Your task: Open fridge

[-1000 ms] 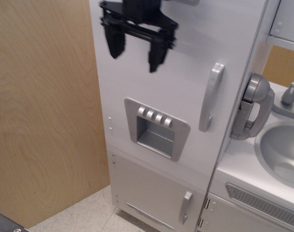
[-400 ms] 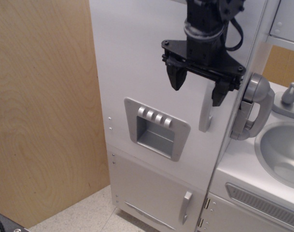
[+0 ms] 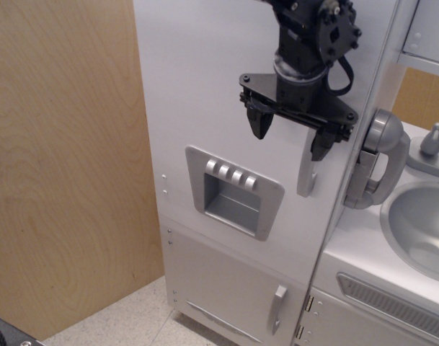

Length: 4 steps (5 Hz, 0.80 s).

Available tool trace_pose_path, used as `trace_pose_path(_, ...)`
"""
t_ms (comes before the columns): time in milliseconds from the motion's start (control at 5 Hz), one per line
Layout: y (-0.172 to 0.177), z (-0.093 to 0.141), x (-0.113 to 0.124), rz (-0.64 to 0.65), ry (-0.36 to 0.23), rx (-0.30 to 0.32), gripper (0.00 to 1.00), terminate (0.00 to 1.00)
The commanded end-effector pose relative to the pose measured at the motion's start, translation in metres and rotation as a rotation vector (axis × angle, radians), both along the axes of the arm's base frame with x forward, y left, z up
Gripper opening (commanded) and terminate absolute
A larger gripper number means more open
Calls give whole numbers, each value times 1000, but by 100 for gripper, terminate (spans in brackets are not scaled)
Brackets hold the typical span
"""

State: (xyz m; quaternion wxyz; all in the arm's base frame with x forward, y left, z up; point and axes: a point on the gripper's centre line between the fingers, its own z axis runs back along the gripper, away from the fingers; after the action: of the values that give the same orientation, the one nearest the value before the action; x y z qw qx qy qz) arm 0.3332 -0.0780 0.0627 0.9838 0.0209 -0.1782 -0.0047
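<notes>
A light wooden panel [image 3: 64,158] fills the left third of the frame, its grain running in long wavy loops, and a patch of speckled floor [image 3: 122,321] shows at its foot in the lower left. A dark corner of something pokes in at the very bottom left edge; I cannot tell what it is.

The fridge [image 3: 205,86] stands right beside the panel and takes up the middle of the frame, tall and white. On its big upper door, roughly at centre, sits the grey recessed dispenser panel [image 3: 233,193] with a row of four small buttons [image 3: 231,174] along its top. Below that door is the smaller lower door [image 3: 226,285] with a short silver handle [image 3: 277,303] near the bottom of the frame. Both doors lie flush and closed.

Upper centre-right, the black gripper [image 3: 291,135] hangs in front of the upper door, fingers pointing down and spread wide apart with nothing between them. Its right-hand finger [image 3: 322,144] overlaps the top of the silver bar handle [image 3: 307,176], whose lower part shows beneath it; whether they touch, I cannot tell. The left-hand finger is above the dispenser panel, clear of it.

Further right, a grey toy phone [image 3: 378,162] is mounted on the fridge's side edge. At the right edge lie the grey sink basin [image 3: 421,231] with a tap [image 3: 432,140] above it, and a grey vent [image 3: 392,303] in the white cabinet [image 3: 342,324] below.
</notes>
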Motion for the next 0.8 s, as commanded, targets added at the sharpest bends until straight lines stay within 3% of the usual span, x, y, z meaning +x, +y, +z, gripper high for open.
trace_pose_path(0, -5, 12, 17, -17, -46, -22, 100, 0)
trace_pose_path(200, -5, 12, 18, -25, -48, -30, 0, 0)
trace_pose_path(600, -2, 13, 15, -62, -45, -32, 0, 0)
